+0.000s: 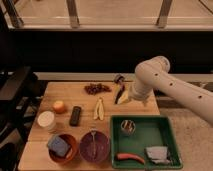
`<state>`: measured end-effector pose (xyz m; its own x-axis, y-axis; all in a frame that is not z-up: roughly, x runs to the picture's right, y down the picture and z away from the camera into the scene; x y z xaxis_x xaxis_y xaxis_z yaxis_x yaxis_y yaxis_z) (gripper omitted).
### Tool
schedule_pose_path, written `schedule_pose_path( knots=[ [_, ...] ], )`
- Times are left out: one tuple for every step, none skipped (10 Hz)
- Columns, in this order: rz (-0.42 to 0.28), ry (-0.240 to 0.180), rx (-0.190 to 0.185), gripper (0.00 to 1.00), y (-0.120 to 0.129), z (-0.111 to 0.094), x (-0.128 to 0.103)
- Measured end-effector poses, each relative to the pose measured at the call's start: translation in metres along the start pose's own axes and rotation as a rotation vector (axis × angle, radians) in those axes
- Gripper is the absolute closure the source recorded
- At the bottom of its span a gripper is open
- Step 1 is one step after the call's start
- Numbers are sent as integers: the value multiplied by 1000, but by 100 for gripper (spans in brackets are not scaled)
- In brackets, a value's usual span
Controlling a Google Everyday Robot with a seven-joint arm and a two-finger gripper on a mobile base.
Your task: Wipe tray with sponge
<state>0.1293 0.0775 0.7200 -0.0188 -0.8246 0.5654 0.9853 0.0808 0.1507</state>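
Tool hovers released over the surface, empty; sponge sits in the bowl, so fetching it precedes wiping the tray

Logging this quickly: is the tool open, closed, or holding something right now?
Tool: open, holding nothing, over the table beyond the tray, far from the sponge.
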Motion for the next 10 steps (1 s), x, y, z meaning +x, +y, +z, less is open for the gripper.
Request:
schedule_pose_path(
  knots=[
    [-38, -13, 20, 20, -21, 1, -2],
    [-96, -32, 46, 20, -51, 3, -6],
    [-144, -46, 68, 20, -77, 5, -11],
    [-192, -56, 87, 20, -99, 7, -17],
    [-221, -62, 100, 20, -113, 7, -21],
    [-217, -61, 99, 20, -110, 7, -21],
    [-218, -61, 99, 20, -110, 7, -21],
    [-221, -62, 100, 20, -112, 7, -21],
    [-219, -61, 99, 20, -111, 7, -21],
    [-218, -61, 99, 20, -110, 7, -21]
  ],
)
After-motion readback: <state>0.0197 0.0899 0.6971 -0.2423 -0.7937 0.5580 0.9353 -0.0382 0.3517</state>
